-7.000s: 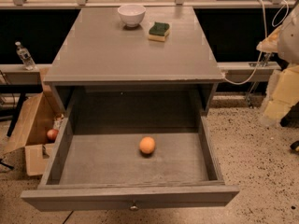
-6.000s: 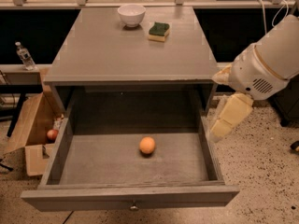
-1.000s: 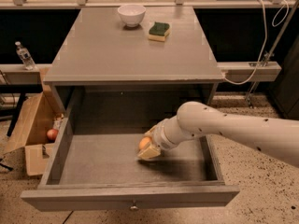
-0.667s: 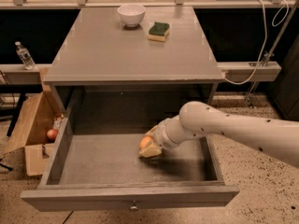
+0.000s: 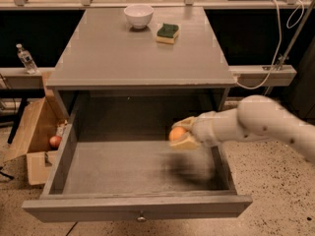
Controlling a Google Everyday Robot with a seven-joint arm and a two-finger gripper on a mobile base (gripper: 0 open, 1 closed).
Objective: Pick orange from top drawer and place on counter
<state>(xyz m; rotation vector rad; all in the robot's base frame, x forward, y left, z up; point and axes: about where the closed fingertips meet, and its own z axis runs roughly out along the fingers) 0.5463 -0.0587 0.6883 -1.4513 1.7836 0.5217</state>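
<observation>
The top drawer (image 5: pixel 74 208) of the grey cabinet stands pulled wide open, its floor bare. My gripper (image 5: pixel 182 133) reaches in from the right and is shut on the orange (image 5: pixel 176 133). It holds the fruit lifted above the drawer floor, toward the right side of the drawer, below the level of the counter (image 5: pixel 128 53). A shadow lies on the drawer floor beneath it.
A white bowl (image 5: pixel 138 15) and a green-topped sponge (image 5: pixel 168 33) sit at the counter's far edge. A cardboard box (image 5: pixel 30 136) with a reddish round fruit (image 5: pixel 55 141) stands on the floor left of the cabinet. A water bottle (image 5: pixel 25 58) stands on the left ledge.
My gripper, which was low on the drawer floor around the orange, has risen and shifted right with the orange in its grasp.
</observation>
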